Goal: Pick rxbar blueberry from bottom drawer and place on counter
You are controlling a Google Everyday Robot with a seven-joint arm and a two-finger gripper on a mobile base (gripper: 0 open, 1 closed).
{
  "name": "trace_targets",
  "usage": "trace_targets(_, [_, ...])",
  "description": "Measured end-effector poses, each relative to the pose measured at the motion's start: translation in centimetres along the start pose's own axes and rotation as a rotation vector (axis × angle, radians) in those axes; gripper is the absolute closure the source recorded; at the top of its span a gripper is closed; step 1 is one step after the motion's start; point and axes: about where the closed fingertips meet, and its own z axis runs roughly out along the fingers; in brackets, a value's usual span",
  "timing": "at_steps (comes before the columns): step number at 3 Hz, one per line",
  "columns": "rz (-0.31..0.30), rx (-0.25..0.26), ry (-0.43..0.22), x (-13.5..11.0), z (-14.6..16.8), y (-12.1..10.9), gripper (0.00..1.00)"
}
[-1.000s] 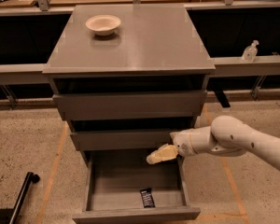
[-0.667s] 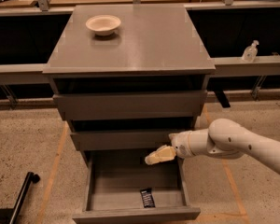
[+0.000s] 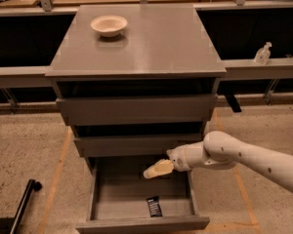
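The bottom drawer (image 3: 112, 199) is pulled open below the two upper grey drawers. The rxbar blueberry (image 3: 154, 206), a small dark wrapper, lies flat near the drawer's front, right of centre. My gripper (image 3: 156, 170) reaches in from the right on the white arm and hangs over the drawer's back right part, above and behind the bar, not touching it. The counter (image 3: 151, 40) is the cabinet's grey top.
A pale bowl (image 3: 109, 25) sits at the counter's back left. A black pole (image 3: 20, 206) lies on the tan floor at the lower left. A bottle (image 3: 262, 53) stands on the ledge at the right. Dark shelving flanks the cabinet.
The gripper has shifted slightly left over the open drawer. The bar and drawer have not moved.
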Motion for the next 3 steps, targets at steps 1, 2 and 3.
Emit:
trace_targets(1, [0.058, -0.024, 0.04, 2.8, 2.6, -0.9, 0.0])
trace_targets(2, [0.096, -0.033, 0.089, 5.0, 4.6, -1.7, 0.0])
trace_targets(3, [0.132, -0.037, 0.142, 7.4, 6.3, -2.5, 0.0])
